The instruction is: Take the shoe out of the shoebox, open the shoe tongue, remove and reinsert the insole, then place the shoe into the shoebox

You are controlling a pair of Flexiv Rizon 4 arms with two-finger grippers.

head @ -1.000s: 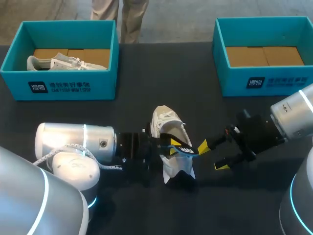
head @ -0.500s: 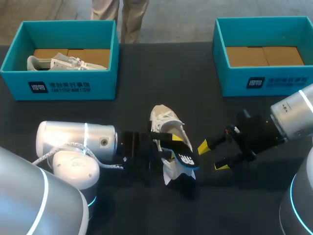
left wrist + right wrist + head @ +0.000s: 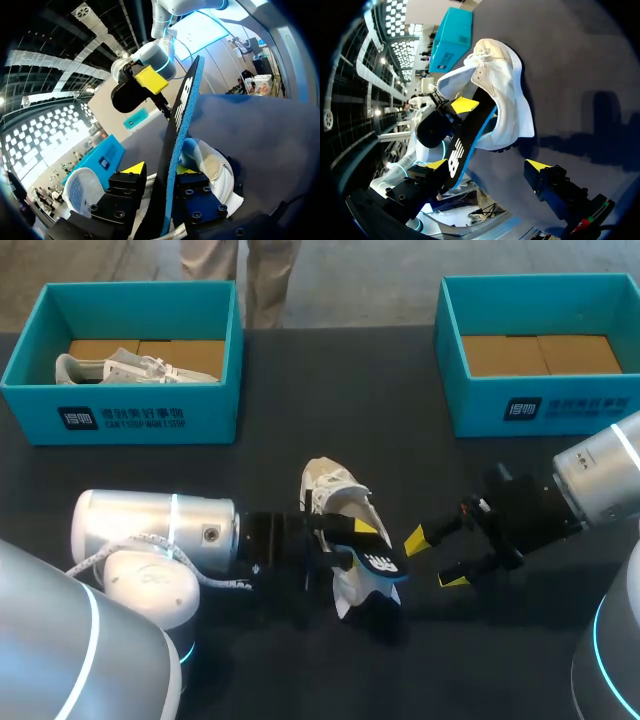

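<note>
Mid-table, between the arms, the white shoe (image 3: 335, 495) lies on the dark table (image 3: 300, 390). The left gripper (image 3: 352, 538) is clamped on the black, blue-edged insole (image 3: 374, 556), which juts from the shoe's opening and stands between the shoe and the right gripper (image 3: 432, 558). That pincer is spread wide, just beside the insole's free end and not touching it. At the far corners stand the left shoebox (image 3: 120, 420), holding a second pale shoe (image 3: 135, 368), and the right shoebox (image 3: 545, 405) with its cardboard floor (image 3: 540, 353).
</note>
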